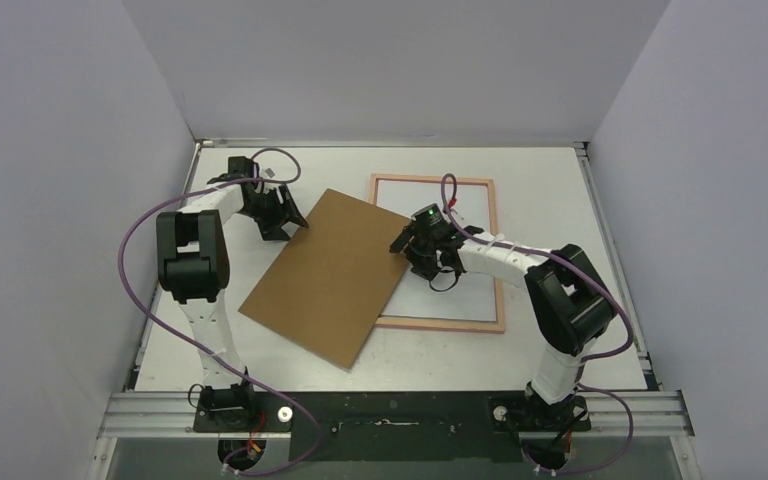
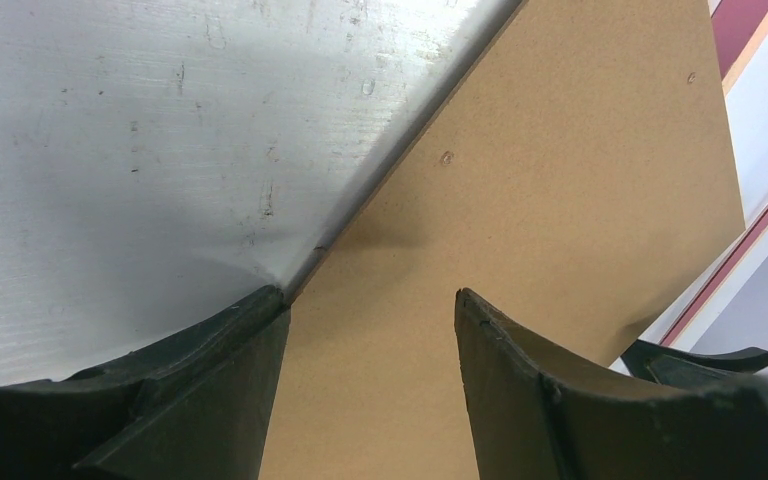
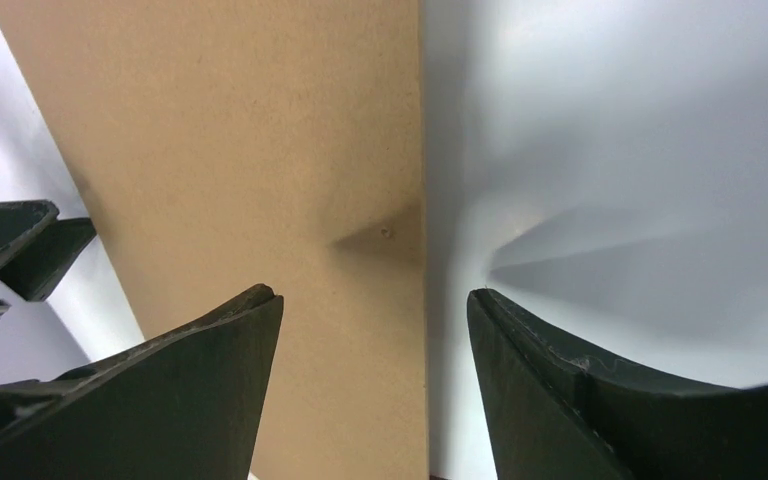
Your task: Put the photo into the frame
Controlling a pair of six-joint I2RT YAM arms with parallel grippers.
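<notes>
The frame point(image 1: 498, 262) lies flat at the right of the table, its thin rim pinkish-peach, its inside plain white point(image 3: 610, 150). No sea print shows in any view; the photo is hidden or out of view. The brown backing board point(image 1: 328, 275) lies slanted at the centre, its right corner over the frame's left side. My left gripper point(image 1: 292, 225) is open over the board's far left edge point(image 2: 370, 295). My right gripper point(image 1: 407, 252) is open over the board's right edge point(image 3: 372, 293), one finger above the board point(image 3: 260, 130), the other above the white inside.
The white table point(image 2: 160, 150) is walled on three sides by grey panels. The frame's pink rim point(image 2: 750, 30) shows beyond the board in the left wrist view. The arm bases sit on the rail point(image 1: 390, 410) at the near edge.
</notes>
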